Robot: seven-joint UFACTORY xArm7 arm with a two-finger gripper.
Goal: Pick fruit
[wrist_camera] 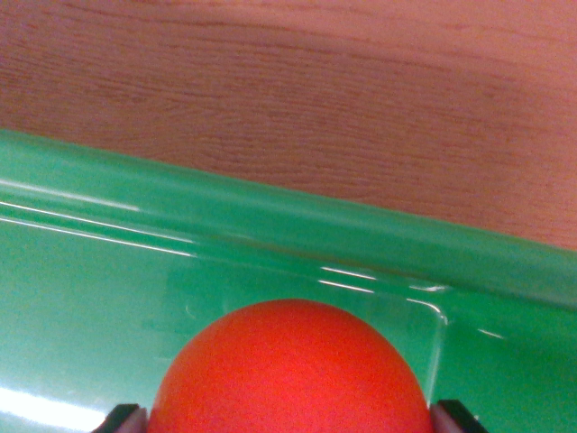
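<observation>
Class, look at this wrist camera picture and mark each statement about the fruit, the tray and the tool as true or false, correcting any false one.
1. The round fruit is red. True.
2. The fruit lies on bare wood. False: it sits within the green tray, below its rim in the picture.
3. A wooden surface shows beyond the tray's rim. True.
4. The tool hangs far off to one side of the fruit. False: its dark fingertips show at both sides of the fruit, at the picture's bottom edge.
5. The tray is blue. False: it is green.
</observation>
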